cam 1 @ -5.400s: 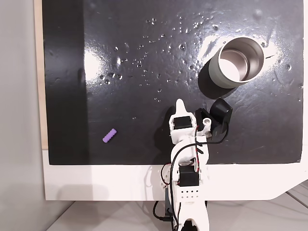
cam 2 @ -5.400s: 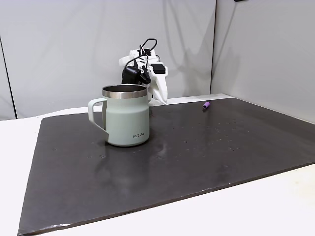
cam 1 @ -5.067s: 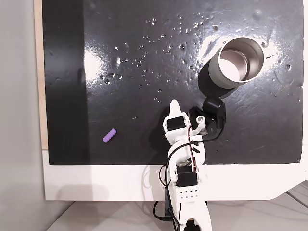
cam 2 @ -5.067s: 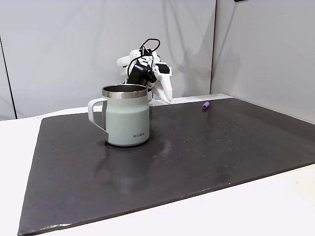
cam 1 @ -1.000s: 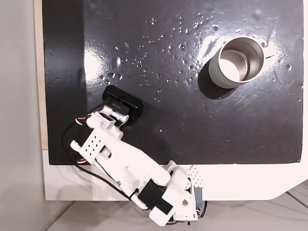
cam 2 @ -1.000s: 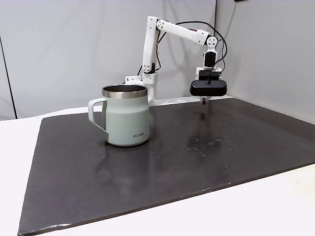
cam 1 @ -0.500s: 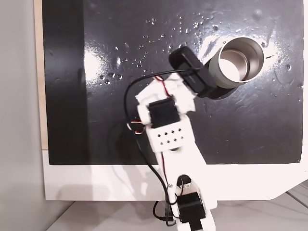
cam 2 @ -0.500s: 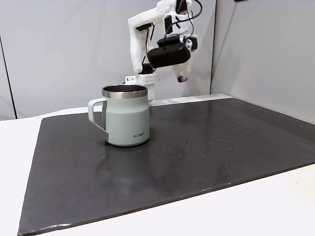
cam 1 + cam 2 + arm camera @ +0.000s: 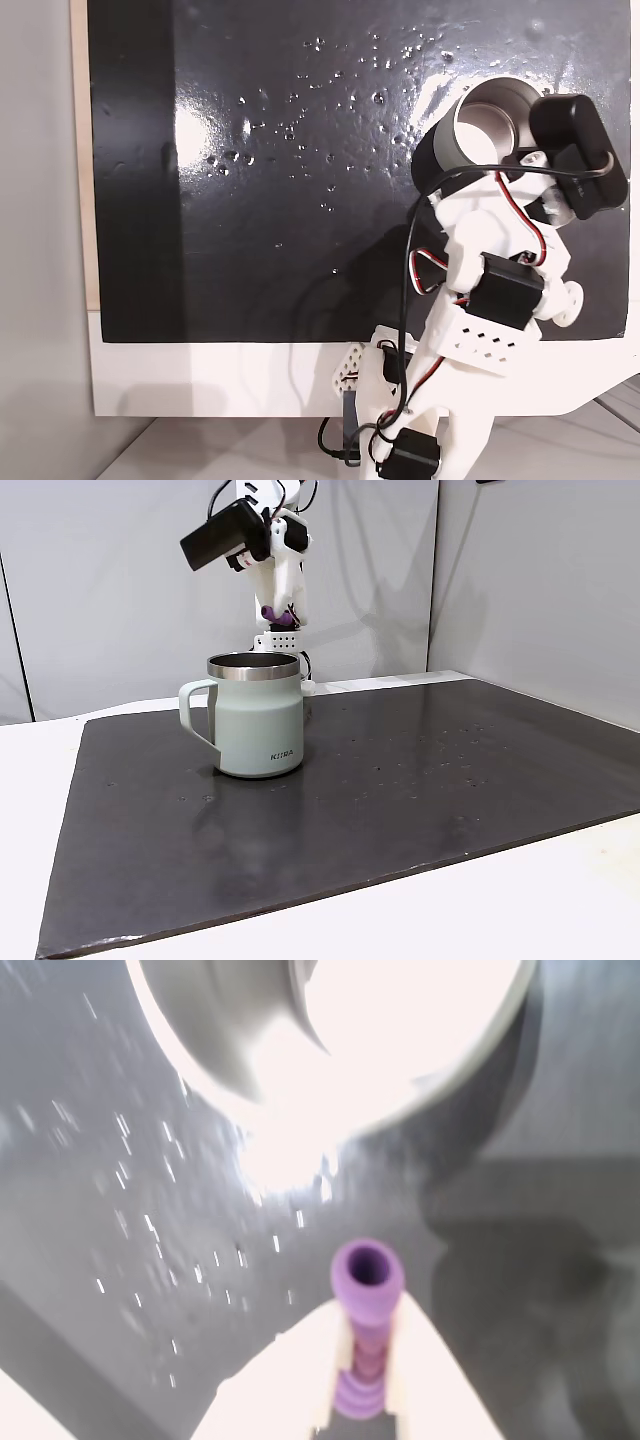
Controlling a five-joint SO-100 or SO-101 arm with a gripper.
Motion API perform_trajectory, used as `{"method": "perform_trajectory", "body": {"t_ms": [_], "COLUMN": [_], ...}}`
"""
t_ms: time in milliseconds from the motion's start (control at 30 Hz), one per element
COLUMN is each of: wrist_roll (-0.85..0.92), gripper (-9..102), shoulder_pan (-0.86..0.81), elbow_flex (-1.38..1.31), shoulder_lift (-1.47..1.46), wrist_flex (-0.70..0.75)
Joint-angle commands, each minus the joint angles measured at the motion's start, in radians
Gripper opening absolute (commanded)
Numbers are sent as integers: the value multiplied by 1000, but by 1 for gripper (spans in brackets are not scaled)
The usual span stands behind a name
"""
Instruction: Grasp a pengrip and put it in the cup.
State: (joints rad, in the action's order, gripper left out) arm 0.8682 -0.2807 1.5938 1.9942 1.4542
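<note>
The pale grey-green cup (image 9: pixel 255 720) stands on the black mat, handle to the left in a fixed view. From above, the cup's (image 9: pixel 437 152) right rim is covered by the arm's black camera (image 9: pixel 570 150). My gripper (image 9: pixel 276 614) hangs just short of the cup's mouth, by its near rim, and is shut on the small purple pengrip (image 9: pixel 270 612). In the wrist view the ribbed pengrip (image 9: pixel 366 1272) sticks out between my white fingers (image 9: pixel 300 1390). There the gripper (image 9: pixel 368 1320) points towards the cup's bright, blurred opening (image 9: pixel 240 1050).
The black mat (image 9: pixel 250 200) lies on a white table (image 9: pixel 200 380) and is speckled with small shiny marks. Grey walls (image 9: pixel 530 580) stand behind and to the right of the mat in a fixed view. The arm's base (image 9: pixel 400 450) sits at the near edge.
Earlier the arm lifted the pengrip off the mat at the left. It then swung across with the pengrip, ending just short of the cup's mouth.
</note>
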Motion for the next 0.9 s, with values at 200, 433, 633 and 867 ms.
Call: {"method": "perform_trajectory", "body": {"t_ms": [200, 433, 633, 867], "wrist_roll": [51, 74, 92, 124], "gripper": [0, 0, 3, 33], "shoulder_pan": [-41, -40, -40, -25], "elbow_flex": [0, 11, 32, 81], "shoulder_lift": [-52, -92, -89, -28], "wrist_flex": [-242, -330, -360, -360]}}
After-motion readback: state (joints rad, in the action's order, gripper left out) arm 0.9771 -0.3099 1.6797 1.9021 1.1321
